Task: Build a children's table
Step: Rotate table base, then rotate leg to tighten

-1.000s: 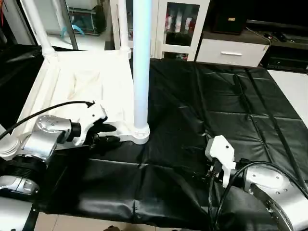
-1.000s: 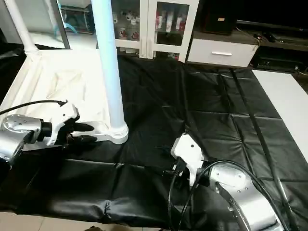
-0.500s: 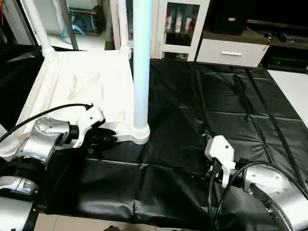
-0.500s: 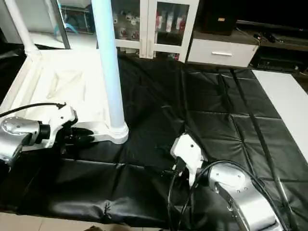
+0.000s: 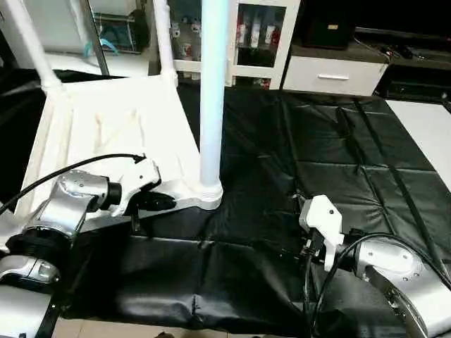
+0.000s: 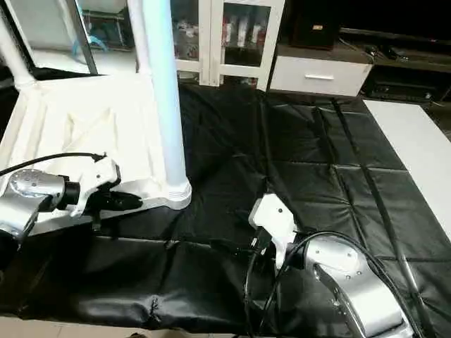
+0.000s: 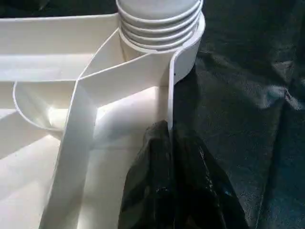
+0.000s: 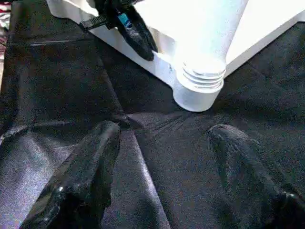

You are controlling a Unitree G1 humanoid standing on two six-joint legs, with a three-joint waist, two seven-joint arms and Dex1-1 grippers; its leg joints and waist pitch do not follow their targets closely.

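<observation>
Between the left pincer's (image 5: 163, 202) clamped fingers, the tabletop's (image 5: 106, 134) rim; right pincer (image 8: 164, 167) open.

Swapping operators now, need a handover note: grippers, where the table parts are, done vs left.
Left gripper: shut on the tabletop's near side wall, beside the nearest corner socket.
Right gripper: open, holding nothing, low over the black cover.
Tabletop lies underside up at the cover's left.
Done: near right leg stands in its socket; two far legs also upright.
Left: the near left corner is hidden, so the fourth leg cannot be confirmed.
</observation>
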